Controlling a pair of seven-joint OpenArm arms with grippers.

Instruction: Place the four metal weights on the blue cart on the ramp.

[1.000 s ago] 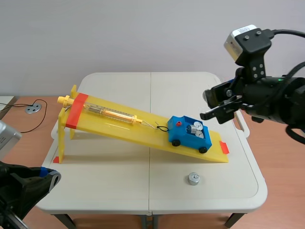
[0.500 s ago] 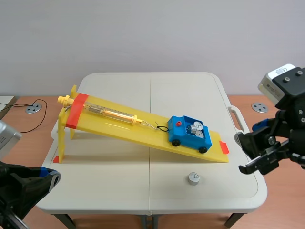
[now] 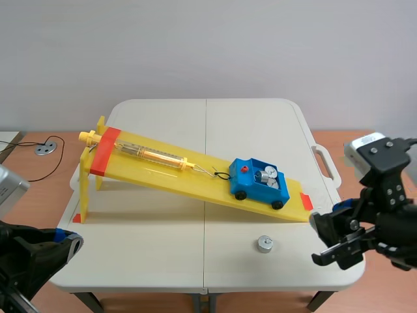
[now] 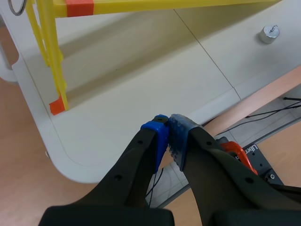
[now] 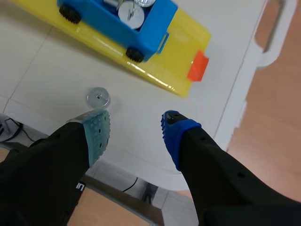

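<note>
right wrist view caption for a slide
Open right gripper near the loose metal weight, blue cart on the yellow ramp ahead.

The ramp [image 3: 163, 171] is glossy yellow plastic. On the ramp, the cart [image 3: 254, 189] is smooth blue plastic with matt black wheels and carries shiny metal weights [image 3: 267, 175]. Near the ramp's low end, a loose weight [image 3: 264, 244] of polished metal sits on the matt, pale table [image 3: 163, 251].

Cart [image 3: 259, 182] on ramp [image 3: 156, 173]; weight [image 3: 264, 244] before ramp, on table [image 3: 150, 228].
</note>
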